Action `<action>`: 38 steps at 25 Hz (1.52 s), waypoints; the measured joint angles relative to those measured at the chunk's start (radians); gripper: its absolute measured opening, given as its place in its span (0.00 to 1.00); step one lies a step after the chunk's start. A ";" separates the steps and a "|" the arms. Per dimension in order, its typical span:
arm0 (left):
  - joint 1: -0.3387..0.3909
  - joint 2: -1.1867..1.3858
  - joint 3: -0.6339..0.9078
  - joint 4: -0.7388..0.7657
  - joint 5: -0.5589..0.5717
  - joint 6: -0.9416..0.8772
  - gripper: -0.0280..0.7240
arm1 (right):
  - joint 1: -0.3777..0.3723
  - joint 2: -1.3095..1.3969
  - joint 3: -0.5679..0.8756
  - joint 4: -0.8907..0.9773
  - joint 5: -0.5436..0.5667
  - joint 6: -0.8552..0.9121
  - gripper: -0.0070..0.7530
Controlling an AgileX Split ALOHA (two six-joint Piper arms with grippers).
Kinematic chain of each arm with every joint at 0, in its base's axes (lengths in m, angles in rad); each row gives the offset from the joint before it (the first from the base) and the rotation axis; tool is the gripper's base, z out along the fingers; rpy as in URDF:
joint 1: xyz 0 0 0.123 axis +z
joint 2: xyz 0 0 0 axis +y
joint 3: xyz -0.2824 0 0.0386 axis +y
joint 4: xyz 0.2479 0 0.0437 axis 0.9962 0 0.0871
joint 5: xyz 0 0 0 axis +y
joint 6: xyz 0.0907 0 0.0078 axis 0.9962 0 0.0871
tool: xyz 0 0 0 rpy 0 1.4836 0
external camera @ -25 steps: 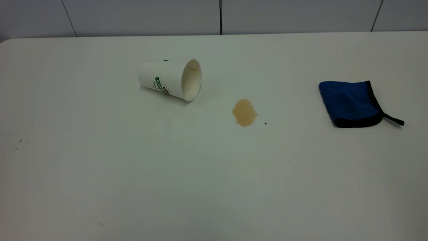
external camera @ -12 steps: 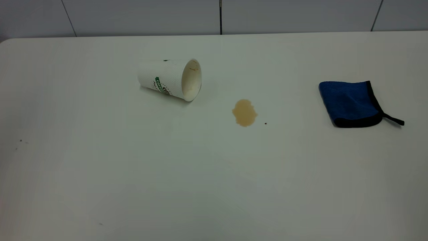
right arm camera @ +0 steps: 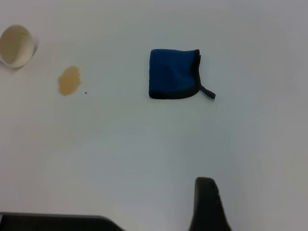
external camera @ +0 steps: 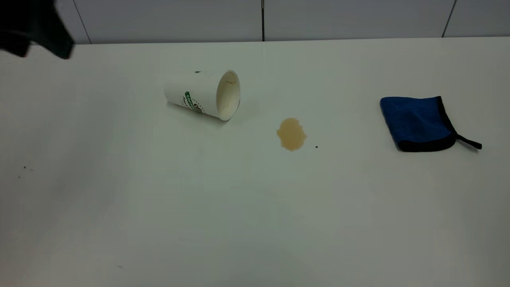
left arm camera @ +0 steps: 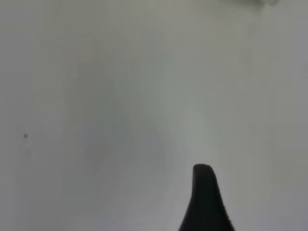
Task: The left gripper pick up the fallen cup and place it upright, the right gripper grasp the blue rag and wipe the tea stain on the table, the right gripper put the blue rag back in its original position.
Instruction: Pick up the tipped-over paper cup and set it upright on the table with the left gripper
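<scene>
A: Where is the left gripper [external camera: 34, 28] showing?

B: In the exterior view it is appearing only as a dark shape at the far left corner, above the table [external camera: 159, 207]. Its fingers are not visible there, so I cannot tell if it is open or closed. In the left wrist view only one black fingertip [left arm camera: 204, 192] is showing over the bare white surface, so the state is also unclear there.

A: And the right gripper?

B: The exterior view is not showing it at all. The right wrist view is showing one black fingertip [right arm camera: 207, 202] hanging above the table, well apart from the objects. Again I cannot say whether the fingers are apart or together.

A: What is lying on the table?

B: The cup [external camera: 203, 94] is lying on its side in the far left-centre part, with its mouth turning toward the right and a little toward the near side. Nothing is touching it. The tea stain [external camera: 291, 134] is sitting to the right of the cup and nearer, apart from it. A tiny dark speck [external camera: 316, 147] is lying just beside the stain on the right.

A: And the blue rag [external camera: 418, 123]?

B: It is resting folded at the right side, well apart from the stain, with its black loop pointing right.

A: Is the right wrist view adding something?

B: Yes, it is looking down into the cup's mouth [right arm camera: 17, 45], where the inside is looking brownish, and it is showing stain [right arm camera: 69, 81] and rag [right arm camera: 174, 73] together.
</scene>
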 joint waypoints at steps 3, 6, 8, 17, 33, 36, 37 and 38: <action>-0.103 0.152 -0.100 0.006 -0.031 0.000 0.79 | 0.000 0.000 0.000 0.000 0.000 0.000 0.74; -0.204 0.310 -0.236 0.015 -0.037 0.000 0.79 | 0.000 0.000 0.000 0.000 0.000 0.000 0.74; -0.258 0.420 -0.337 0.043 -0.034 -0.002 0.79 | 0.000 0.000 0.000 0.000 0.000 0.000 0.74; -0.423 0.794 -0.836 0.683 0.247 -0.490 0.74 | 0.000 0.000 0.000 0.000 0.000 0.000 0.74; -0.470 1.077 -1.058 0.996 0.295 -0.778 0.73 | 0.000 0.000 0.000 0.000 0.000 0.000 0.74; -0.470 1.103 -1.058 1.087 0.303 -0.848 0.73 | 0.000 0.000 0.000 0.000 0.000 0.000 0.74; -0.470 1.106 -1.058 1.113 0.304 -0.864 0.73 | 0.000 0.000 0.000 0.000 0.000 0.000 0.74; -0.470 1.106 -1.058 1.133 0.305 -0.882 0.73 | 0.000 0.000 0.000 0.000 0.000 0.000 0.74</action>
